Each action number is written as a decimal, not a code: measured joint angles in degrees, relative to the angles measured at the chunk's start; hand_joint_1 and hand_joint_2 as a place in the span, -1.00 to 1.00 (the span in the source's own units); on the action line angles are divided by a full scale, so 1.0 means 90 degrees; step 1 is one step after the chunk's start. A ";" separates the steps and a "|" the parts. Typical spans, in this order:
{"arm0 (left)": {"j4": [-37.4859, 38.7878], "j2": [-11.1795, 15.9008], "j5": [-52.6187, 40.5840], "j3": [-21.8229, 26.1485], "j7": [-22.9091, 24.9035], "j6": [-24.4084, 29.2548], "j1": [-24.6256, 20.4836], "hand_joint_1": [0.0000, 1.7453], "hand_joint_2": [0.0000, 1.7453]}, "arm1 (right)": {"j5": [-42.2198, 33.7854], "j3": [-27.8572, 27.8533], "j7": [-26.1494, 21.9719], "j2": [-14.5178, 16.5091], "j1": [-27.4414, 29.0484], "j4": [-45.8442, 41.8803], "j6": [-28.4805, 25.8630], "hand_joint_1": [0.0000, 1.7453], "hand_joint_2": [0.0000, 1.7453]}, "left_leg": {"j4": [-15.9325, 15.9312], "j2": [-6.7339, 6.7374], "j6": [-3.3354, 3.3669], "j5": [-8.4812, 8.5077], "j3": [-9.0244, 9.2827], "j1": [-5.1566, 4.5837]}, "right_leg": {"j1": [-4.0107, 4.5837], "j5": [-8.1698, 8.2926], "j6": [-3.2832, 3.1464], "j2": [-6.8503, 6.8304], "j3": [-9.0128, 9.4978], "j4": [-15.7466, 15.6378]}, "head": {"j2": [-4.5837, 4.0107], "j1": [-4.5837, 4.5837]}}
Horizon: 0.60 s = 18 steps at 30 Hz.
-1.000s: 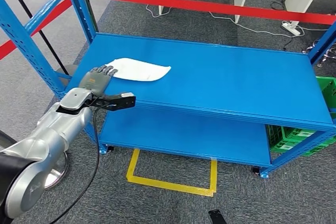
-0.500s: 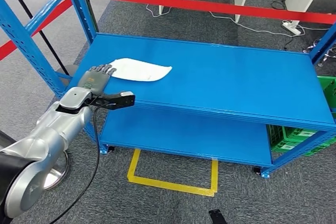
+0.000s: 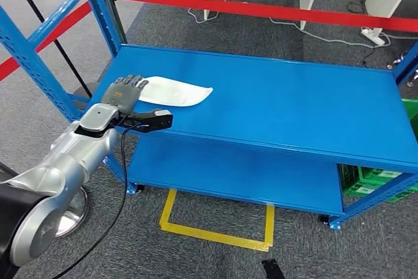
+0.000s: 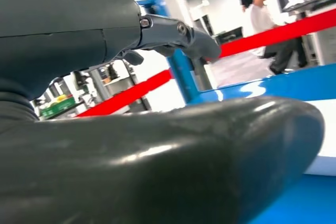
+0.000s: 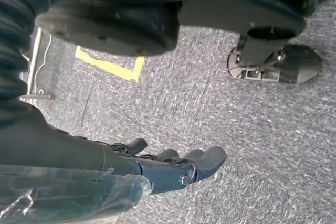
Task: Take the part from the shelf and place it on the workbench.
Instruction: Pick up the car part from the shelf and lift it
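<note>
Change: the whole view has shifted, so the camera moved; the left hand (image 3: 123, 93) still sits at the white part's (image 3: 175, 91) near end.
Part: flat on the blue shelf (image 3: 296, 106), left side.
Left hand: fingers (image 3: 132, 82) touch the part's edge; grip cannot be told.
Right hand (image 5: 174, 169): hanging over carpet, fingers loosely extended, holding nothing.
Risk: the thin, flat part may slide away instead of lifting.
</note>
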 joint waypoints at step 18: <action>-0.0007 -0.0009 0.0106 -0.0020 -0.0086 0.0053 0.0048 -1.00 1.00 | 0.0004 -0.0055 -0.0013 -0.0022 0.0016 0.0000 0.0001 -1.00 1.00 | 0.0000 0.0027 -0.0012 0.0396 -0.0419 -0.0016 | 0.0073 -0.0384 -0.0250 0.0028 0.0371 -0.0024 | 0.0000 -0.0043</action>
